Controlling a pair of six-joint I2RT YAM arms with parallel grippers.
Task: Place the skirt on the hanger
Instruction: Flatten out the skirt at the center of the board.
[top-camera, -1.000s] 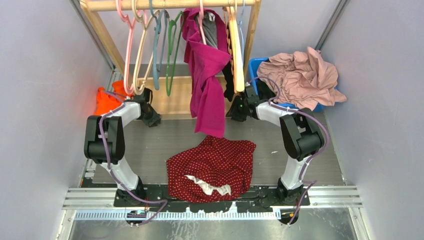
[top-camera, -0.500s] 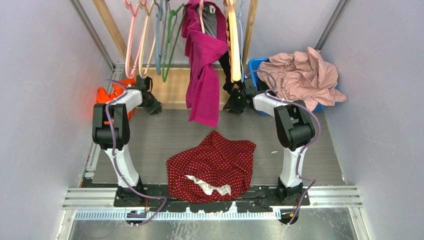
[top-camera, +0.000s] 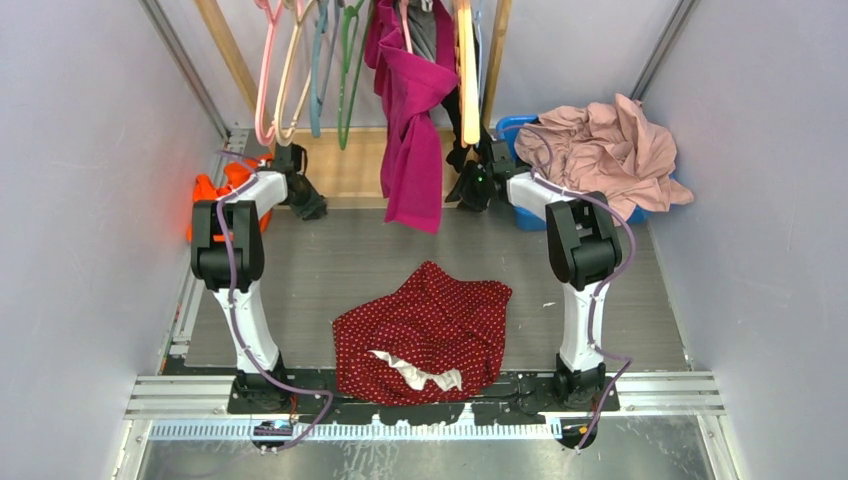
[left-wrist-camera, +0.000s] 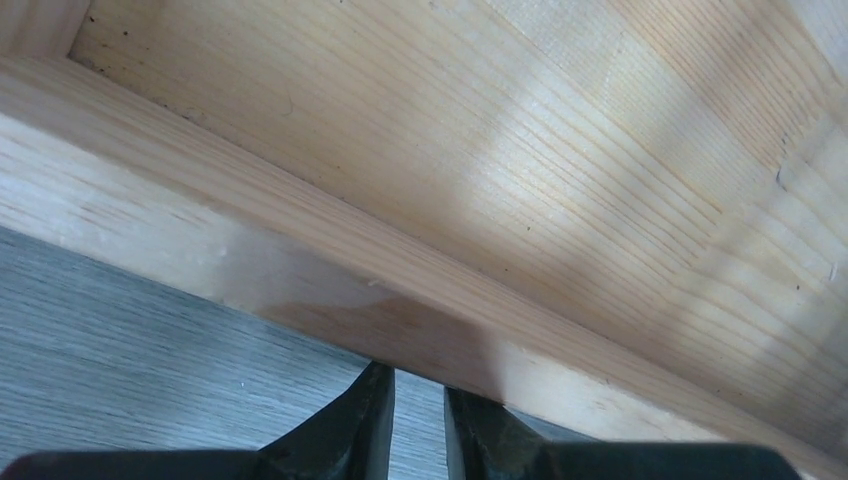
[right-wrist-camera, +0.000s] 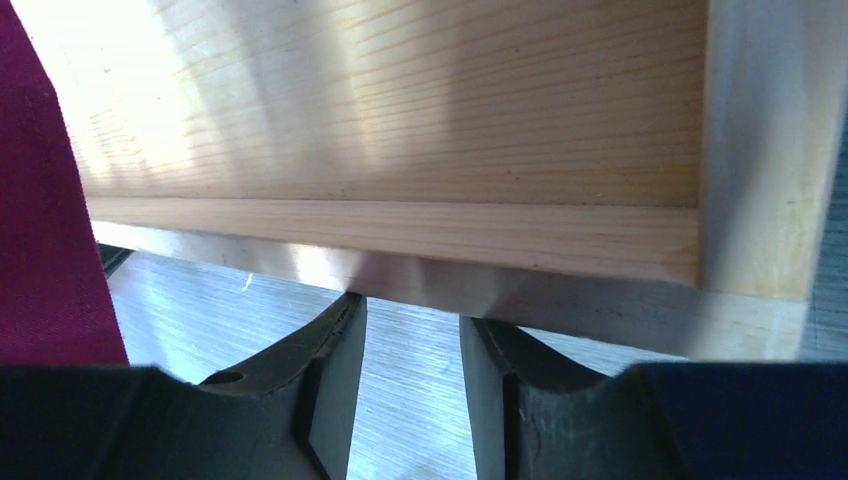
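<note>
Rack (top-camera: 350, 178) shifted farther back, left pincer (left-wrist-camera: 418, 385) slightly apart, right pincer (right-wrist-camera: 412, 312) wider, both empty.

The grey table (top-camera: 300, 290) carries the dotted red skirt (top-camera: 430, 320) (crumpled, near the front edge); a wooden rack base (top-camera: 355, 180) stands farther back.
</note>
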